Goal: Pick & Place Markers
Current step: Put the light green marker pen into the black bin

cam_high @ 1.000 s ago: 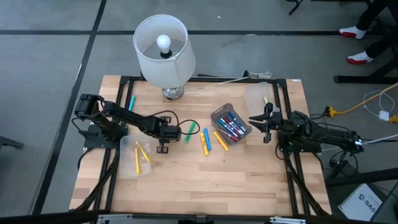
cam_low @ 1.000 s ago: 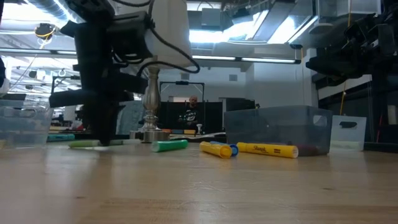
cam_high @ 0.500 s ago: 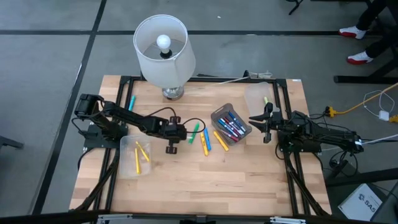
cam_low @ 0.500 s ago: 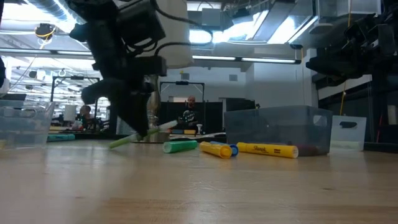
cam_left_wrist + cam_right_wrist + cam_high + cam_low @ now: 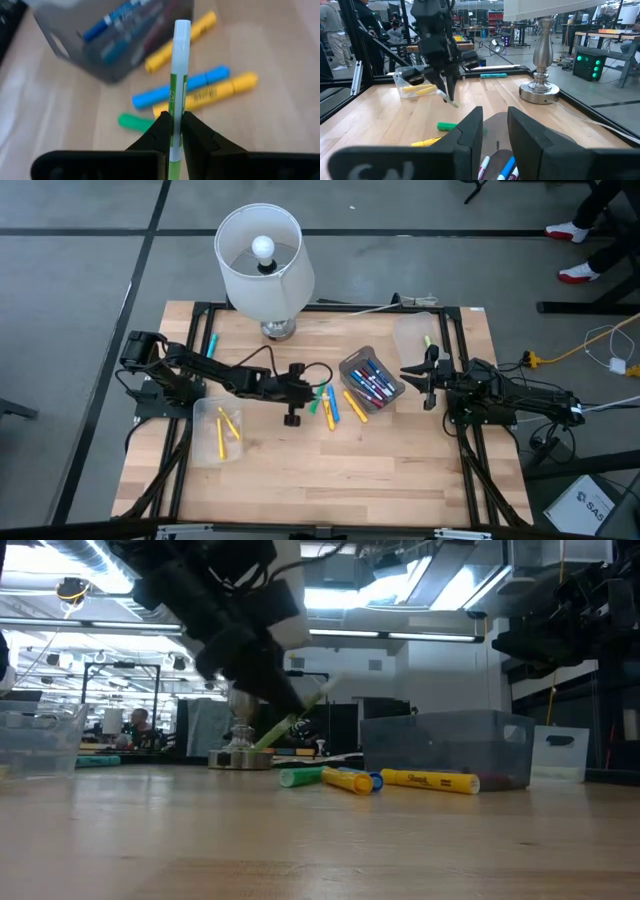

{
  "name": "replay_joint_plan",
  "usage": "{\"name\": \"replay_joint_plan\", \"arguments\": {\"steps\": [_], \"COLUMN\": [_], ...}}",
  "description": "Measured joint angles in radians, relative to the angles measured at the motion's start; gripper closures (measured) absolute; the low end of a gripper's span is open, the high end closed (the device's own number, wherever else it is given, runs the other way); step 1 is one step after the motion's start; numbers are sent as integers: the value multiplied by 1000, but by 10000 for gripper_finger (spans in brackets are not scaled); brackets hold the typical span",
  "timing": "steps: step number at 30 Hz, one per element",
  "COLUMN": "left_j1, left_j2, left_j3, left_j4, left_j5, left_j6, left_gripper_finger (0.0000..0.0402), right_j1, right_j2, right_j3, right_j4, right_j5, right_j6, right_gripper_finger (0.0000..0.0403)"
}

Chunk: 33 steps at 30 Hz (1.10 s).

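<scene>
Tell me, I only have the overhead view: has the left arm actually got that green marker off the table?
Observer: Yes. In the low view the green marker hangs tilted, clear of the table.
Operator: Is the grip firm?
Observer: It looks so. The left wrist view shows the left gripper with its jaws shut on the marker's barrel and its pale end pointing away from them.
Operator: And the right arm?
Observer: The right gripper waits beside the grey bin. Its wrist view shows the jaws apart and holding nothing.
</scene>
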<state>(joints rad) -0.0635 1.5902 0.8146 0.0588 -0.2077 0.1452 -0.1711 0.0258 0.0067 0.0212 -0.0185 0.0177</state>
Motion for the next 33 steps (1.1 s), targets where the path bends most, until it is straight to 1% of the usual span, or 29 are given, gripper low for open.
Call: {"name": "replay_joint_plan", "arguments": {"steps": [14,30,33], "left_j1": [0,0,0], "left_j2": [-1,-1,-1], "left_j3": [0,0,0], "left_j4": [279,531,569], "left_j5": [0,1,18], "left_j6": [54,113,127], "left_gripper_finger": [378,378,378], "right_j1": [0,0,0], "right_j2": [0,0,0], "right_j3": [0,0,0], "right_j4": [0,0,0], "right_j5": [0,0,0], "right_j6": [0,0,0], "right_gripper_finger": [312,312,312]}}
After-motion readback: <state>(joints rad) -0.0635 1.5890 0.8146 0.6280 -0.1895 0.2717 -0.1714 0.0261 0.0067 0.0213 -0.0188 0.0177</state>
